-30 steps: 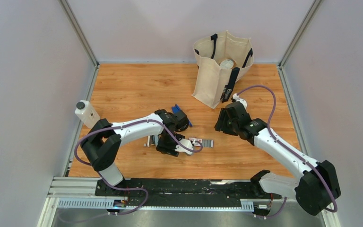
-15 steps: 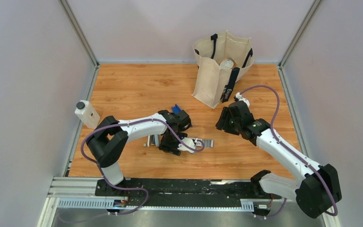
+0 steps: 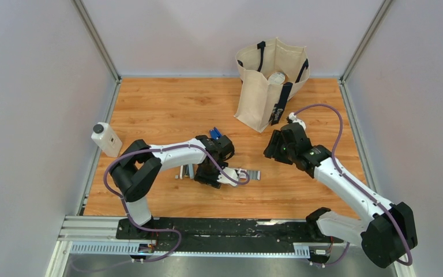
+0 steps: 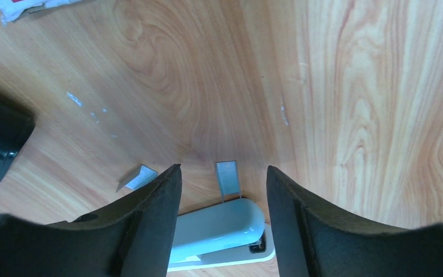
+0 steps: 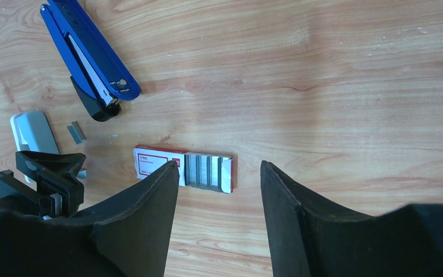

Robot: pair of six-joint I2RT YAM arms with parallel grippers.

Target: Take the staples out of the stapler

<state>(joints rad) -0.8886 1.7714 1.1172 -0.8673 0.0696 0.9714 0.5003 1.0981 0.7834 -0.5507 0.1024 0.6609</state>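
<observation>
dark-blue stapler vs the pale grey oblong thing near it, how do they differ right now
The dark-blue stapler is hinged open, its metal staple channel showing; the pale grey oblong object looks closed. The blue one has no fingers around it; the grey one sits between the left gripper's open fingers. Both rest on the wooden table.

The stapler (image 5: 75, 37) is lying flat on the wooden table (image 5: 352, 86). It is small, long and thin, and it is dark blue with a black end (image 5: 94, 108). In the right wrist view it is sitting slanted, with its blue tip pointing up to the left and its black end pointing down to the right. A pale strip (image 5: 86, 60) is running along it. From above, only its blue tip (image 3: 212, 133) is showing.
</observation>
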